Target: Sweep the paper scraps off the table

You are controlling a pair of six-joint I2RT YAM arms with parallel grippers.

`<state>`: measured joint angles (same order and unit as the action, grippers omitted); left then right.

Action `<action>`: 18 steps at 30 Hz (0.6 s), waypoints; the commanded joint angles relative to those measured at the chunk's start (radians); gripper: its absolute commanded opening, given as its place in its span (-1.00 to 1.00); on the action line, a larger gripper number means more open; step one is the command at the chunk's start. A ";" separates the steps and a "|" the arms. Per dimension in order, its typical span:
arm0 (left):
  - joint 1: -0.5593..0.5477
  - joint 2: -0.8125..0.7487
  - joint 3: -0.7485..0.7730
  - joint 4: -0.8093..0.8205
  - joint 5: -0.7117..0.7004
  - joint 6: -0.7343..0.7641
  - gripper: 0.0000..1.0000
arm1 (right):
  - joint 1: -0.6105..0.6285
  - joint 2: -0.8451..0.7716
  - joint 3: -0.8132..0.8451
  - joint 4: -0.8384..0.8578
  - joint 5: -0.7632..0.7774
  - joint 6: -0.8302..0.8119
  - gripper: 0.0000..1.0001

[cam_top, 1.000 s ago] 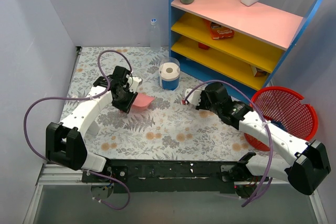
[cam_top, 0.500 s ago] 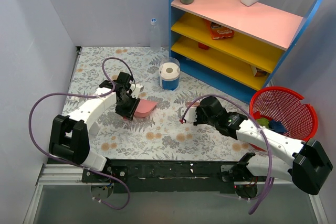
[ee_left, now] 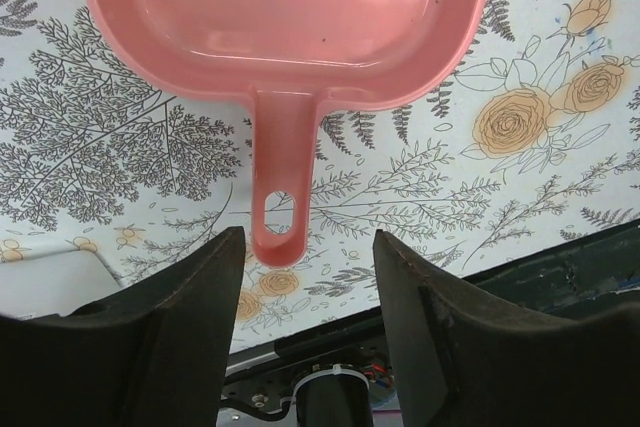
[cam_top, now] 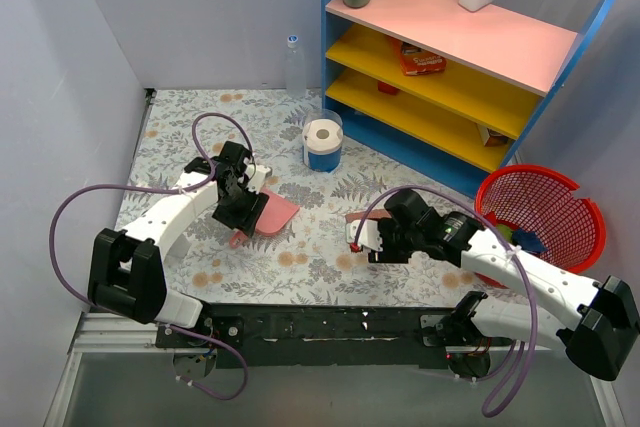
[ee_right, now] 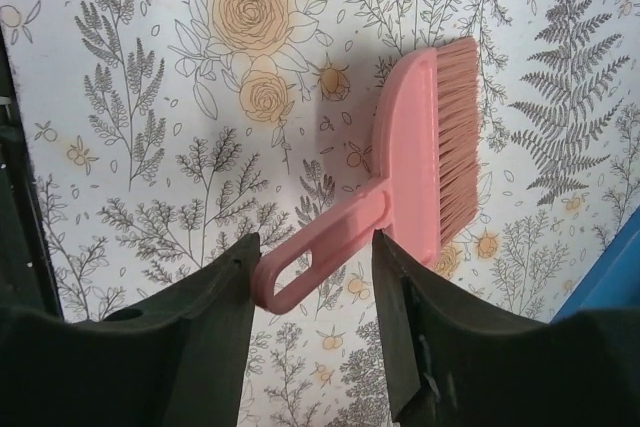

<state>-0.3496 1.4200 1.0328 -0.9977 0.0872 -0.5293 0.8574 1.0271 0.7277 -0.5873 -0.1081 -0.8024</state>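
l gripper (ee_left: 308, 237) released, astride dustpan (ee_left: 290, 17) handle; r gripper (ee_right: 315, 237) released too, astride brush (ee_right: 415, 147) handle on table (ee_right: 100, 97).

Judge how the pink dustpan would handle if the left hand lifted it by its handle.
Probably stiff: the dustpan is glossy moulded plastic that holds its shape. Likely light too, being a shallow open tray. Its smooth, narrow handle, lying within the open left hand, may slip or pivot in a grip, since the wide pan sits well beyond it.

No text, brand or number could be read anywhere; the print on the orange packet (cam_top: 421, 59) on the shelf (cam_top: 455, 39) was too small.
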 commanded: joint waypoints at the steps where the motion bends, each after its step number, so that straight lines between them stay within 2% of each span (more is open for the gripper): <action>1: -0.002 -0.047 0.038 -0.024 0.003 0.012 0.26 | 0.003 -0.021 0.100 -0.063 -0.031 0.081 0.18; 2: -0.002 -0.050 0.055 -0.018 0.012 0.014 0.42 | 0.003 -0.022 0.116 -0.056 -0.018 0.104 0.23; 3: -0.002 -0.058 0.067 -0.015 0.020 0.015 0.47 | 0.002 -0.022 0.128 -0.036 0.005 0.138 0.28; 4: -0.002 -0.059 0.081 -0.012 0.025 0.014 0.96 | 0.002 -0.018 0.145 -0.031 0.014 0.191 0.39; 10: -0.002 -0.024 0.213 -0.002 -0.024 0.009 0.96 | -0.006 0.088 0.344 -0.045 0.021 0.356 0.52; 14: -0.002 0.013 0.306 -0.010 -0.036 -0.009 0.96 | -0.012 0.149 0.493 -0.086 -0.019 0.400 0.55; 17: -0.002 0.031 0.372 0.010 -0.087 -0.063 0.96 | -0.035 0.188 0.559 -0.077 -0.008 0.449 0.58; 18: -0.002 0.030 0.383 0.020 -0.121 -0.080 0.96 | -0.041 0.192 0.593 -0.060 0.036 0.469 0.66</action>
<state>-0.3496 1.4429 1.3415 -1.0096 0.0544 -0.5423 0.8410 1.1950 1.2087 -0.6575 -0.1040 -0.4393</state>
